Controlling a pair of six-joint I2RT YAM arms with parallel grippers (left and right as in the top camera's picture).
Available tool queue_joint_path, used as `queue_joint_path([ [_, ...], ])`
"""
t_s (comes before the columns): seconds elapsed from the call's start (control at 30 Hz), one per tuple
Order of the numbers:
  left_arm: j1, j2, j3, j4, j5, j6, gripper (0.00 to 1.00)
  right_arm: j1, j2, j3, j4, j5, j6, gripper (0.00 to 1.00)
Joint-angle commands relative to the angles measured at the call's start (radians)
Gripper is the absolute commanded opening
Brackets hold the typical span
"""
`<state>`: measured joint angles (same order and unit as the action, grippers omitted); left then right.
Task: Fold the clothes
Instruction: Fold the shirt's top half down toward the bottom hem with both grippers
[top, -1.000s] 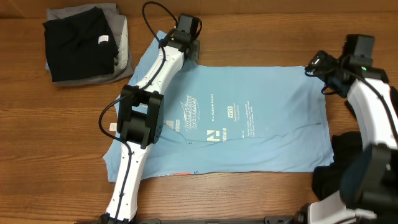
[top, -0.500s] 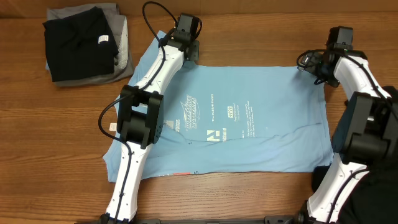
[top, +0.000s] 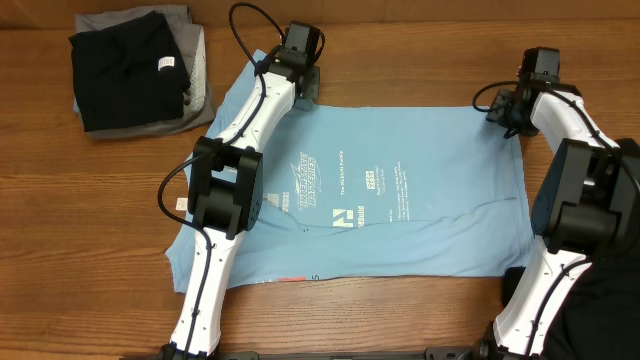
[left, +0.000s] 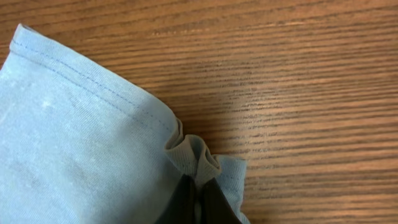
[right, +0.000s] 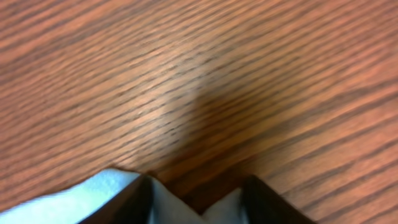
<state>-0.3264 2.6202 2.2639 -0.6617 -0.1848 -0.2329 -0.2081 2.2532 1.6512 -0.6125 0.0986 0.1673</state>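
From above, the blue T-shirt (top: 400, 190) lay spread flat on the wooden table (top: 400, 40), and the folded black and grey clothes (top: 130, 70) sat right beside it in the far left corner. Only the left wrist camera showed this: the left gripper (left: 198, 202) was pinched tight on a bunched-up bit of the shirt's corner. The right wrist camera showed the right gripper (right: 198, 200) with its fingers spread wide and blue cloth lying between them, not squeezed yet.
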Motion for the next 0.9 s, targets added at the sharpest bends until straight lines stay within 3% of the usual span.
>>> queue_joint_path([
  [0.0,0.007,0.041,-0.010,-0.058,0.002,0.022,0.04,0.005,0.040,0.007,-0.002,-0.009,0.000,0.38],
  [0.13,0.007,0.028,-0.009,-0.085,-0.023,0.032,0.04,0.005,0.040,0.007,-0.003,-0.008,0.000,0.20],
  [0.37,0.007,-0.063,-0.009,-0.144,-0.085,0.036,0.04,0.005,0.035,0.041,-0.069,0.055,0.050,0.04],
  [0.87,0.010,-0.277,-0.009,-0.274,-0.062,0.027,0.04,0.005,-0.106,0.125,-0.281,0.066,0.239,0.04],
])
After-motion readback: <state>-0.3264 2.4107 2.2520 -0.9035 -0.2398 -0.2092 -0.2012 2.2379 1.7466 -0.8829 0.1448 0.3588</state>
